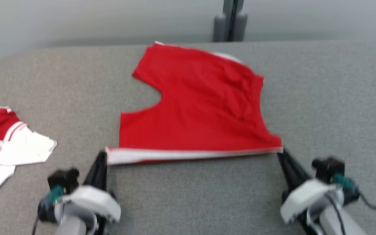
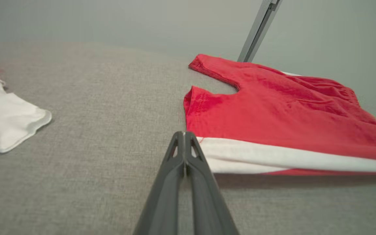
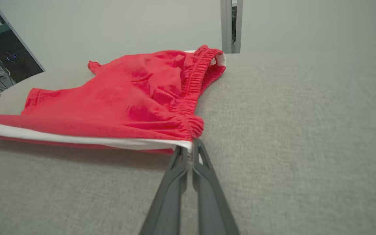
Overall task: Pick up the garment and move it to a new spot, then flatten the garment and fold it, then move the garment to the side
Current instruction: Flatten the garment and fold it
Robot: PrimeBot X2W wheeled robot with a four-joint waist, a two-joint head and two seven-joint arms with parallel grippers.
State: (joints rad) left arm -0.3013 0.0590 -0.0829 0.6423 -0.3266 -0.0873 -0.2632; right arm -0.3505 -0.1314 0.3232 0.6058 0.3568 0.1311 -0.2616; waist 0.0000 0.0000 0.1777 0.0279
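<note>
The red shorts lie spread on the grey bench, from the middle of the head view up toward 12 o'clock. Their legs point to 9 o'clock and the gathered waistband to 3 o'clock. The near hem, edged with a white band, is stretched straight between the two arms and rides a little above the cloth surface, with a shadow under it.

The left end effector comes in from 7 o'clock, its fingers pressed together at the leg-side corner of that band. The cloth at the tips is easy to make out, as the corner is large in the left wrist view. The right end effector comes in from 5 o'clock and pinches the waistband corner, where a sliver of white shows between the closed tips.

The head view is blurred, so the far edge of the shorts is soft. At 9 o'clock a red-and-white pile of clothes is cut off by the frame edge. At 12 o'clock a grey post rises behind the bench, its top out of frame.
</note>
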